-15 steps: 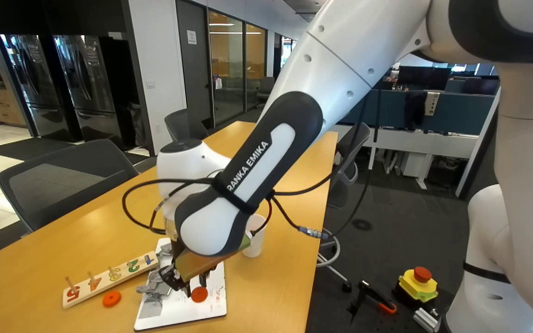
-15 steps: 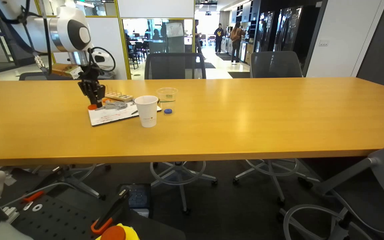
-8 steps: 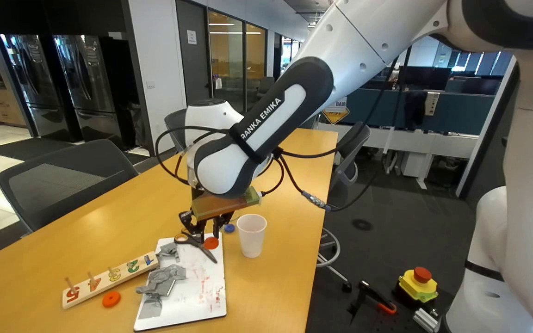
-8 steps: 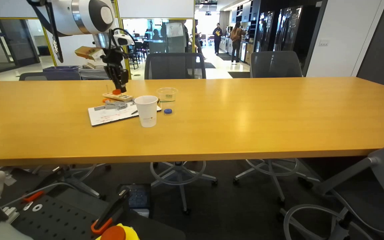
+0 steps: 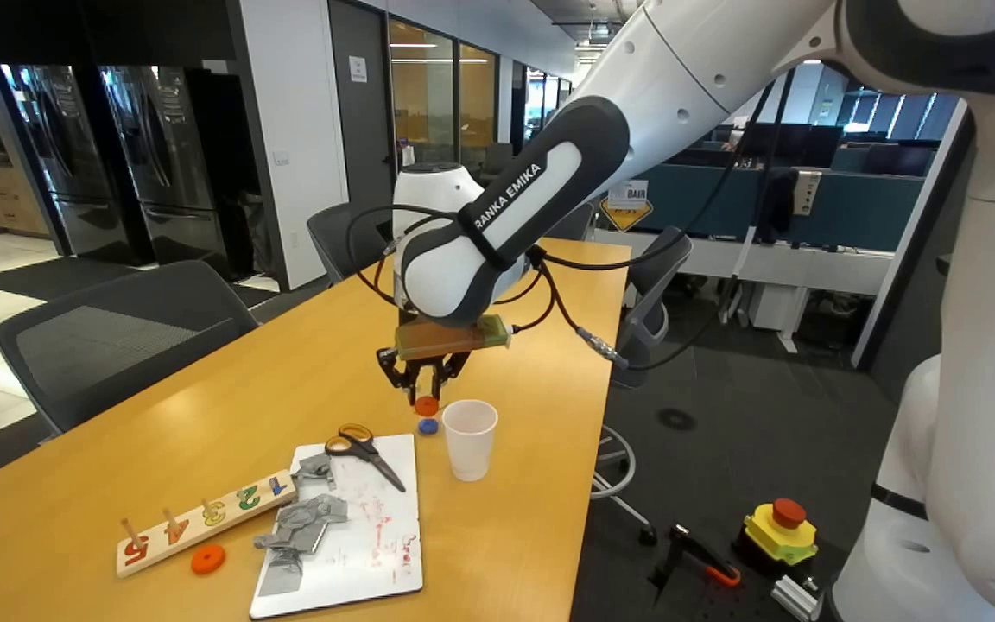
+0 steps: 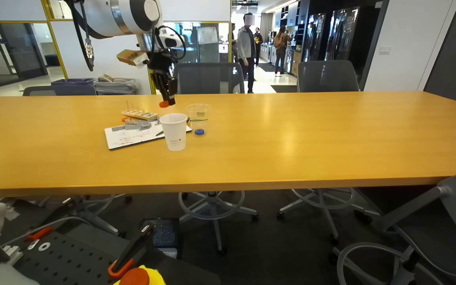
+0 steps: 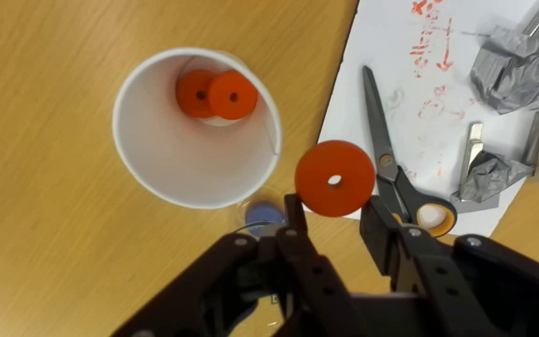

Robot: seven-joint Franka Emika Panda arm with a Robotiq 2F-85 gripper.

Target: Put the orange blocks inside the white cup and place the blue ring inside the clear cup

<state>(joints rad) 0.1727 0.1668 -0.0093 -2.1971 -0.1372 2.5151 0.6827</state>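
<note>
Gripper (image 7: 331, 206): jaws clamped on one flat orange disc (image 7: 316, 196) — round, center-bored. White cup (image 7: 171, 154): smooth, tapered — two matching discs (image 7: 219, 96) inside.

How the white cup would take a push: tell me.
The white cup may tip easily, being taller than wide and narrower at its base. Its thin rim suggests light, easily dented walls. The orange rings inside, one overlapping the other, might slide.
</note>
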